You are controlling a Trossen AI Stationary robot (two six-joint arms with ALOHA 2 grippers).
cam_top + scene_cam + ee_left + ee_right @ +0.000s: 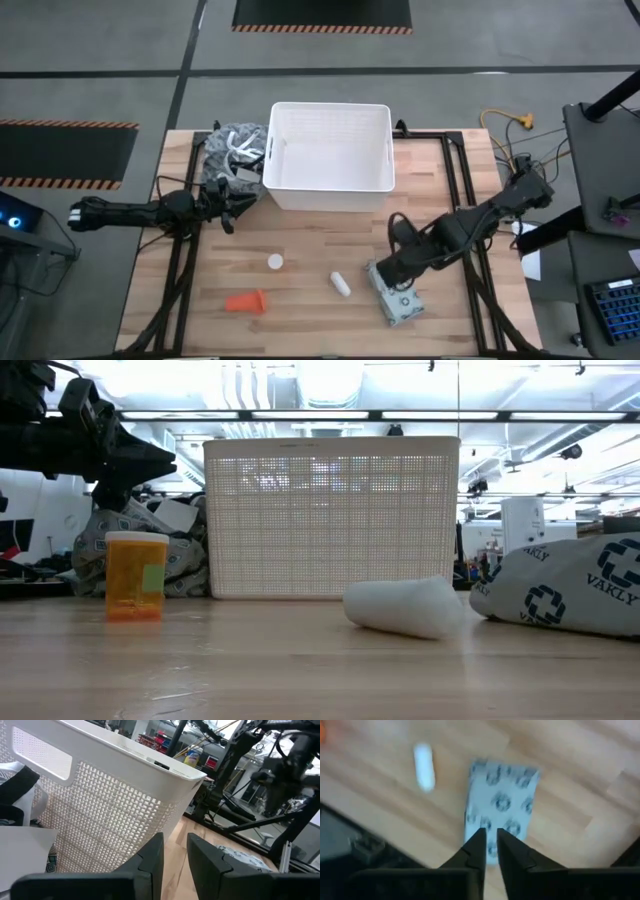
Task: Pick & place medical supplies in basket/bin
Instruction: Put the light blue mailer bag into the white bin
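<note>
The white ribbed tub stands at the table's far middle. The pale grey-green packet lies flat near the front right, and it also shows in the low view. The short white cylinder lies on its side to the left of the packet. The white-capped orange vial stands upright. The orange piece lies at the front left. My right gripper is shut, pointing down over the packet's end nearest the tub. My left gripper is part open and empty, raised beside the tub's left front corner. My right gripper points down at the packet's end with shut fingers. The packet lies flat on the table. I cannot tell whether the fingertips touch it.
A grey and white heap of cloth and cords lies against the tub's left wall, close to my left gripper. Black frame rails run along the table's left and right sides. Bare wood lies between the tub and the small items.
</note>
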